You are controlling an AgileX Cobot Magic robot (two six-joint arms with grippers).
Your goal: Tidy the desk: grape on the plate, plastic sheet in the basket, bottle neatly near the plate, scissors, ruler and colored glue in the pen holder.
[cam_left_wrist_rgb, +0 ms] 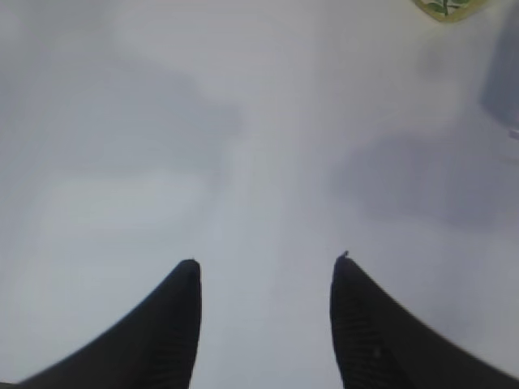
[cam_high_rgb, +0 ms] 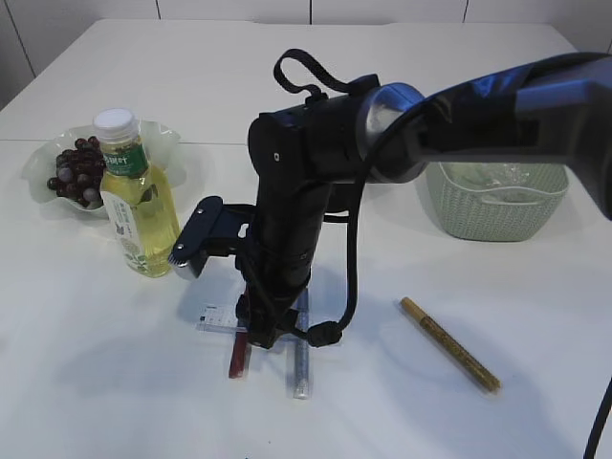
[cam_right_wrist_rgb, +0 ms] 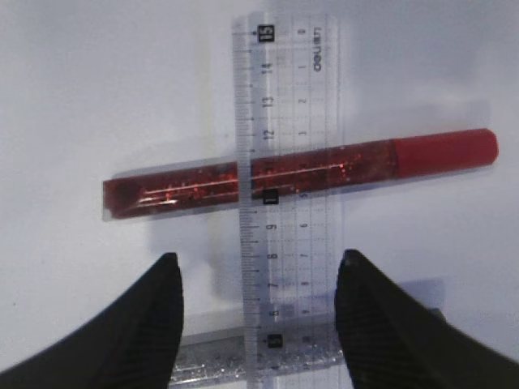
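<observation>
My right gripper (cam_right_wrist_rgb: 259, 263) hangs open just above a clear ruler (cam_right_wrist_rgb: 285, 121), with a finger on each side of it and nothing gripped. The ruler lies across a red glitter glue tube (cam_right_wrist_rgb: 438, 150) and a silver glitter glue tube (cam_right_wrist_rgb: 211, 361). From outside, the right gripper (cam_high_rgb: 260, 335) points straight down over the ruler (cam_high_rgb: 212, 318), the red glue (cam_high_rgb: 238, 360) and the silver glue (cam_high_rgb: 300, 371). A gold glue pen (cam_high_rgb: 449, 344) lies to the right. The bottle (cam_high_rgb: 139, 206) stands upright beside the plate (cam_high_rgb: 38, 163) of grapes (cam_high_rgb: 78, 172). My left gripper (cam_left_wrist_rgb: 266, 267) is open over bare table. Scissors and pen holder are out of view.
A pale green basket (cam_high_rgb: 497, 206) stands at the back right with something clear and shiny inside. The right arm (cam_high_rgb: 497, 105) spans the view from the right edge. The bottle's base (cam_left_wrist_rgb: 450, 6) shows at the top edge of the left wrist view.
</observation>
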